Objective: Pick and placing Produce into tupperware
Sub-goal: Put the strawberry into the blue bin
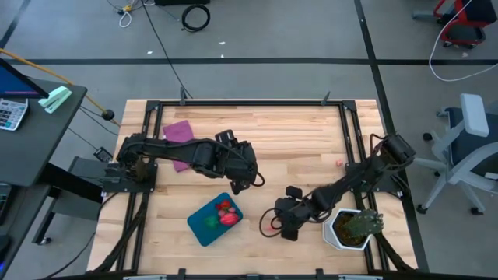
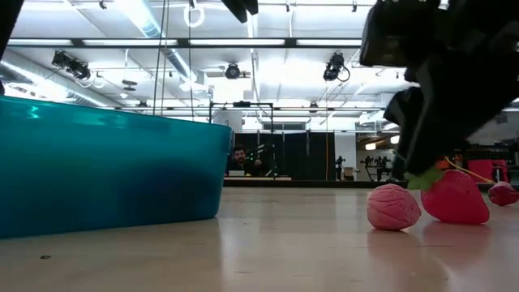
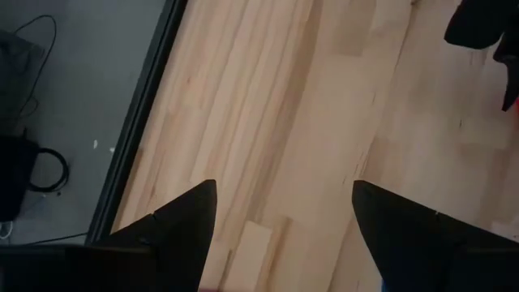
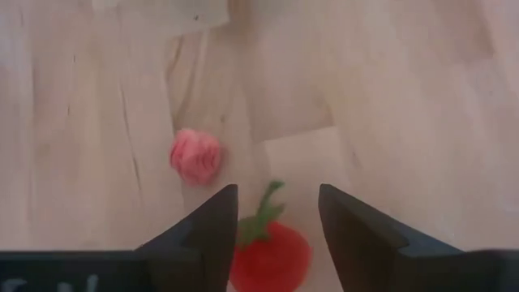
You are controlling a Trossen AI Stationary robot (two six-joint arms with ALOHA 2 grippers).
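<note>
We find no readable writing anywhere. Our right gripper [image 4: 276,235] hangs low with its fingers apart, and a red strawberry [image 4: 272,253] lies between them, green stem toward the gap. A pink, ridged piece [image 4: 195,156] sits just beside it, outside the fingers. The low view shows a third red piece [image 2: 503,193] beyond the strawberry. The high view alone shows red and green produce [image 1: 222,216] inside the tupperware [image 1: 199,229], near our left gripper [image 3: 284,215], which hovers spread over bare table [image 3: 268,122].
</note>
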